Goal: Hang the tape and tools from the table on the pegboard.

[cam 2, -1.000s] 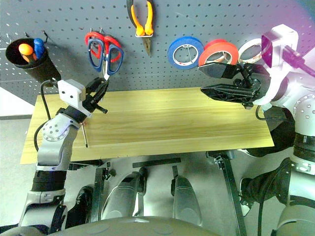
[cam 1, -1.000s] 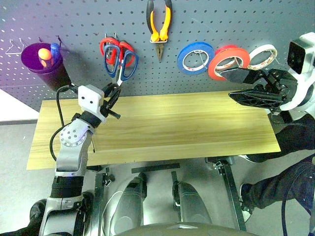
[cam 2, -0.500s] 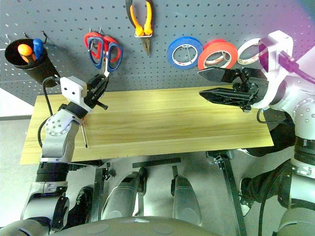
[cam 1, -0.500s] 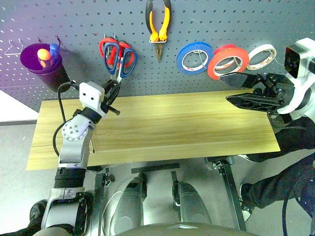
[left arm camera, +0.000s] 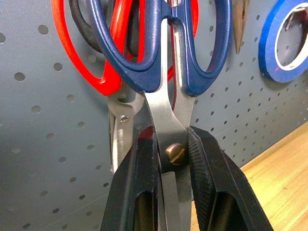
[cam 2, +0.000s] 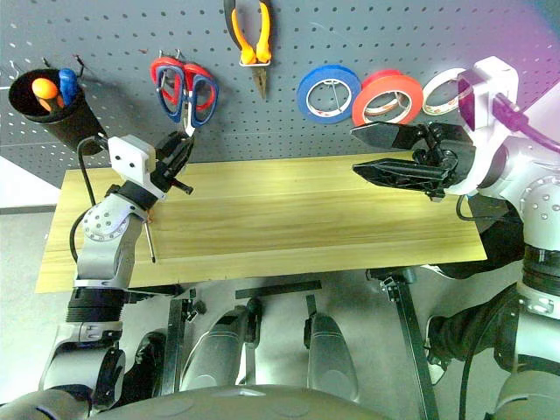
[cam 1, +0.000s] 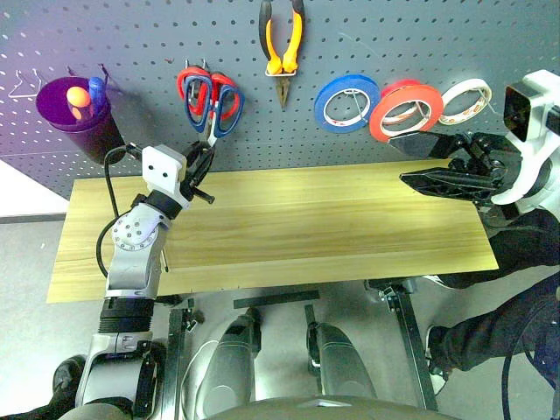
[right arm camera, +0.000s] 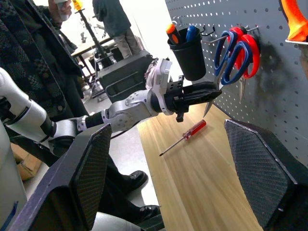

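Left wrist view: the left gripper (left arm camera: 173,159) pinches the blue scissors (left arm camera: 166,62) at the pivot screw, jaws shut on the blades, while the blue handle loops sit against the pegboard (left arm camera: 43,120) over the red scissors (left arm camera: 79,53) already hanging there. Whether a loop has caught the hook cannot be told. If the jaws let go before it has, the blue scissors would likely drop point-first to the table (cam 1: 289,227); a pull sideways could also drag the red scissors off the shared hook.

Seen from the head, the pliers (cam 1: 283,39) hang high on the board, and the orange tape (cam 1: 404,109) hangs between a blue roll (cam 1: 346,102) and a white roll (cam 1: 465,101). The right gripper (cam 1: 418,157) hovers just below the orange tape, jaws wide and holding nothing; a careless lift might knock that roll loose.

The screwdriver (right arm camera: 185,136) lies on the table near the left arm, not yet hung. It sits close to the table's edge and could roll or be swept off by that arm.
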Available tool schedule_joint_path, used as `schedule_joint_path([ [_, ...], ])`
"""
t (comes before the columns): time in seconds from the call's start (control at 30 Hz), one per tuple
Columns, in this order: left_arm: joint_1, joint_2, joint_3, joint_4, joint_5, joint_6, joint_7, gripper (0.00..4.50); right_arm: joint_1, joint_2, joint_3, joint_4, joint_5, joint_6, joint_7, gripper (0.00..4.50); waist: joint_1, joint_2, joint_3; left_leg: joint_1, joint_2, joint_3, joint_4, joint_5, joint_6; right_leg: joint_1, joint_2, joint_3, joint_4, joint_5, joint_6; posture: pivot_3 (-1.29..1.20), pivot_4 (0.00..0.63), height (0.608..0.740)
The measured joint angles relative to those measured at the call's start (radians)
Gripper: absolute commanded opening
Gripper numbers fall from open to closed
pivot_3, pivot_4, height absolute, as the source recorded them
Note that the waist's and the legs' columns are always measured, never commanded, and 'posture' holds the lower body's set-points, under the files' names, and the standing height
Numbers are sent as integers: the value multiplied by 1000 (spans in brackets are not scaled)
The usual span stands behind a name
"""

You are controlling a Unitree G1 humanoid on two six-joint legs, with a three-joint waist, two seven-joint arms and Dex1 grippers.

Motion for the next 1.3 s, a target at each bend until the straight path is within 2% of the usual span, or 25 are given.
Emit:
schedule_joint_path([
  [0.83, 1, -12, 0, -14, -21, 20, -1, 565, 0, 0, 5, 0, -16, 0, -1, 3906, -1, 0, 0, 0, 0, 0, 0, 0, 0, 0, 0, 0, 0, 0, 0, -117, 295, 740],
  [1.3, -14, -19, -1, 5, -20, 21, 4, 564, 11, 32, 34, 1, -36, -48, -6, 3906, 2, 0, 0, 0, 0, 0, 0, 0, 0, 0, 0, 0, 0, 0, 0, -129, 262, 740],
])
